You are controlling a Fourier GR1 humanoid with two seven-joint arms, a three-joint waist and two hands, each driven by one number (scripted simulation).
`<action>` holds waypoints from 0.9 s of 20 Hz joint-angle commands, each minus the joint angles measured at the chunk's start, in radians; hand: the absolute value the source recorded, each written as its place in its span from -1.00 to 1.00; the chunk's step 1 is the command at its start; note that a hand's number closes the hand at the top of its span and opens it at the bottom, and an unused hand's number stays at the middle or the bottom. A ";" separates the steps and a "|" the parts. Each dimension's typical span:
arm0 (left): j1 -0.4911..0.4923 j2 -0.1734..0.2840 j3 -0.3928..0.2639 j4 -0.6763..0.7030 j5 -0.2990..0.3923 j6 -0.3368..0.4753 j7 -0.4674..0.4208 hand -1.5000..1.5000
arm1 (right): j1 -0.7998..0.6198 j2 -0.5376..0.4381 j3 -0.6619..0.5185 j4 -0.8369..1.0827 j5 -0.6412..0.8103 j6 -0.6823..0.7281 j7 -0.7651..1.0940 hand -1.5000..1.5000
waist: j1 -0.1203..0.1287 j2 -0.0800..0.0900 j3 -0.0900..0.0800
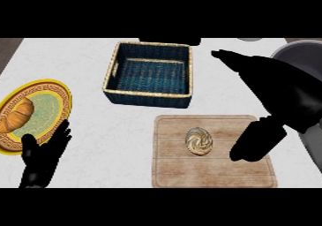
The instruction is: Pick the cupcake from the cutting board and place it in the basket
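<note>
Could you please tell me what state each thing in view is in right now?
cupcake: upright on the cutting board, not held.
cutting board: flat on the counter.
basket: empty, upright.
croissant: lying on the plate.
plate: flat on the counter.
right hand: open beside the cupcake, fingers not touching it.
left hand: open, resting by the plate.

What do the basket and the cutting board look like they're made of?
The basket looks like woven wicker or rattan, dark blue with a tan rim: a ribbed weave shows on its walls and floor. The cutting board looks like pale, matte wood, with faint plank lines and grain.
</note>
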 commanded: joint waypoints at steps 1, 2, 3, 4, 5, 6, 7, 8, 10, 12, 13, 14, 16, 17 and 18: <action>0.080 -0.048 -0.055 0.036 -0.028 0.015 -0.005 0.00 | 0.012 -0.028 0.000 -0.093 -0.057 0.014 0.253 -1.00 | 0.006 0.006 -0.007; 0.054 -0.021 -0.028 -0.003 -0.006 0.009 0.042 0.00 | 0.048 -0.019 0.019 -0.072 -0.009 -0.020 0.221 -1.00 | 0.017 0.011 -0.005; 0.075 -0.005 -0.016 0.036 -0.002 -0.020 0.015 0.00 | 0.066 -0.029 0.027 -0.106 0.001 -0.030 0.213 -1.00 | 0.015 0.011 -0.006; 0.050 -0.039 -0.035 0.077 -0.030 -0.004 -0.007 0.00 | 0.070 -0.018 0.031 -0.078 0.020 -0.043 0.186 -1.00 | 0.015 0.015 -0.006; 0.032 -0.047 -0.038 0.062 -0.019 -0.011 0.012 0.00 | 0.053 0.031 0.065 -0.048 0.068 -0.075 0.185 -1.00 | 0.026 0.017 -0.006; 0.042 -0.016 -0.025 0.066 -0.023 -0.022 0.019 0.00 | 0.084 0.008 0.070 -0.088 0.063 -0.064 0.188 -1.00 | 0.020 0.015 -0.006; -0.004 -0.029 -0.010 0.082 -0.017 -0.005 0.040 0.00 | 0.132 0.026 0.121 -0.109 0.114 -0.096 0.179 -1.00 | 0.012 0.016 -0.006; 0.032 -0.027 -0.026 0.044 -0.030 -0.007 0.027 0.00 | 0.105 0.044 0.108 -0.083 0.133 -0.110 0.196 -1.00 | 0.026 0.015 -0.006; 0.015 -0.014 -0.004 0.080 -0.013 -0.039 0.030 0.00 | 0.116 0.063 0.117 -0.041 0.161 -0.109 0.150 -1.00 | 0.030 0.019 -0.006; 0.009 -0.035 -0.020 0.050 -0.030 -0.014 0.045 0.00 | 0.183 0.031 0.127 -0.052 0.185 -0.099 0.114 -1.00 | 0.024 0.018 -0.005; 0.038 -0.036 -0.019 0.052 -0.022 -0.028 0.024 0.00 | 0.156 0.045 0.141 0.010 0.201 -0.088 0.109 -1.00 | 0.036 0.020 -0.006; 0.039 -0.031 -0.017 0.039 -0.021 -0.033 0.030 0.00 | 0.190 0.032 0.153 -0.071 0.192 -0.087 0.156 -1.00 | 0.024 0.015 -0.006; 0.033 -0.025 0.002 0.081 -0.016 -0.066 -0.011 0.00 | 0.212 0.062 0.187 -0.012 0.242 -0.109 0.120 -1.00 | 0.030 0.019 -0.006; 0.020 -0.034 -0.012 0.074 -0.026 -0.042 0.032 0.00 | 0.237 0.100 0.236 -0.022 0.285 -0.144 0.127 -1.00 | 0.027 0.018 -0.006; -0.006 -0.063 -0.025 0.079 -0.056 -0.006 0.033 0.00 | 0.242 0.092 0.203 0.022 0.272 -0.125 0.068 -1.00 | 0.029 0.021 -0.005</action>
